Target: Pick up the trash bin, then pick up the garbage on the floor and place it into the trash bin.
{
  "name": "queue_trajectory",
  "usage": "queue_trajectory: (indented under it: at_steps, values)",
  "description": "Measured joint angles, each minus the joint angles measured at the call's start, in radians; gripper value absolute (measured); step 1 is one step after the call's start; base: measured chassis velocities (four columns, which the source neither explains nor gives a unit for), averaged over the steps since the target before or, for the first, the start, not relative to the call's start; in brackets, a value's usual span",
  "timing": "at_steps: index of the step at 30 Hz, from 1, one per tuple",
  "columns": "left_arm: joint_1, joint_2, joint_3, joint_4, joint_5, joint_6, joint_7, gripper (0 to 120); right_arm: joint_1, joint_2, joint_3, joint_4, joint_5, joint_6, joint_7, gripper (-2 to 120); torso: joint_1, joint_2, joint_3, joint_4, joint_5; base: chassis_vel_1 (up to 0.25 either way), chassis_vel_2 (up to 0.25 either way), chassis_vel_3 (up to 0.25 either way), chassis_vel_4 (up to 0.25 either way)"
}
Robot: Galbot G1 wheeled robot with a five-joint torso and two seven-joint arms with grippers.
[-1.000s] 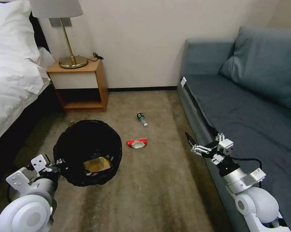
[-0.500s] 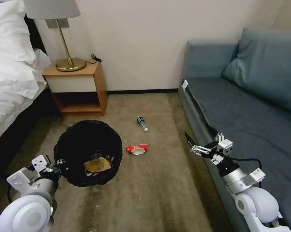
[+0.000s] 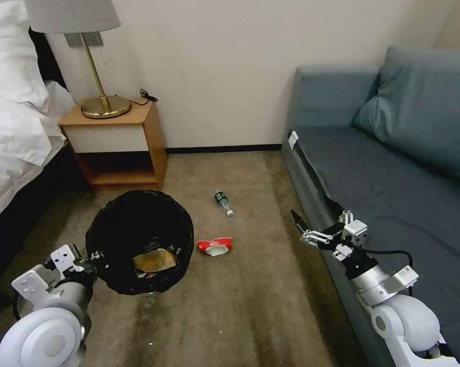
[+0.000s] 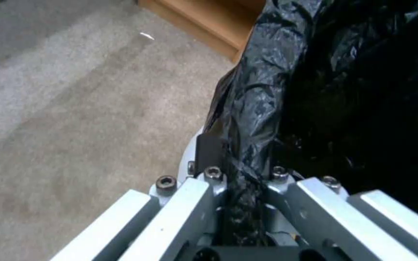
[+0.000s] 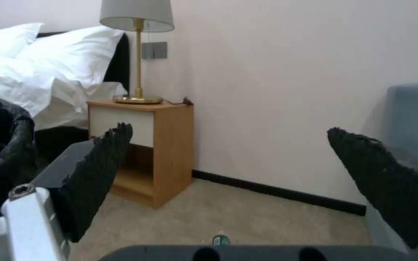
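Observation:
The trash bin [image 3: 141,239], lined with a crinkled black bag, hangs at the lower left, and my left gripper [image 3: 90,257] is shut on its near rim. In the left wrist view the fingers clamp the bag's folded edge [image 4: 240,170]. Tan and yellow garbage [image 3: 153,261] lies inside the bin. A crushed red-and-white packet [image 3: 214,246] lies on the carpet just right of the bin. A small clear bottle [image 3: 223,203] lies farther back; its green-labelled end shows in the right wrist view. My right gripper [image 3: 300,229] hovers open beside the sofa edge, its pads [image 5: 98,174] wide apart and holding nothing.
A wooden nightstand [image 3: 120,142] with a brass lamp [image 3: 100,104] stands against the back wall. A bed with white linen [image 3: 10,132] runs along the left. A blue-grey sofa [image 3: 393,173] fills the right. Open carpet [image 3: 250,295] lies between them.
The whole view has shifted: the camera has moved toward the wall. The packet and bottle sit lower in the picture, nearer the bin. Both arms keep their poses.

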Motion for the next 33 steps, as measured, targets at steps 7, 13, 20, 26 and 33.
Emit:
queue_trajectory:
  at_steps: [7,13,20,26,33]
  values:
    - [-0.004,0.002,-0.001,0.002,-0.002,0.0,0.0,1,0.005,0.001,-0.005,-0.004,0.0,0.001,-0.004,100,0.0,0.0,0.0,0.0001,0.0,-0.101,0.101,0.106,-0.109]
    - [-0.007,0.002,-0.001,0.002,-0.004,0.0,-0.001,1,0.009,0.002,-0.009,-0.011,-0.002,0.001,-0.005,100,0.0,0.0,0.0,-0.0001,0.0,-0.093,0.08,0.09,-0.083]
    - [-0.008,0.004,-0.004,0.002,-0.004,0.0,-0.001,1,0.012,0.009,-0.014,-0.027,-0.009,0.005,-0.012,100,0.0,0.0,0.0,0.0,-0.0001,-0.093,0.103,0.096,-0.102]
    - [-0.004,0.009,-0.001,0.001,0.0,0.0,-0.001,1,0.013,0.019,-0.026,-0.05,-0.023,0.017,-0.025,100,0.0,0.0,0.0,0.0001,-0.0001,-0.104,0.102,0.12,-0.094]
    - [-0.007,0.02,-0.003,0.0,-0.001,-0.001,-0.002,1,0.023,0.017,-0.035,-0.078,-0.029,0.023,-0.028,100,0.0,0.0,0.0,-0.0001,0.0001,-0.096,0.087,0.088,-0.085]
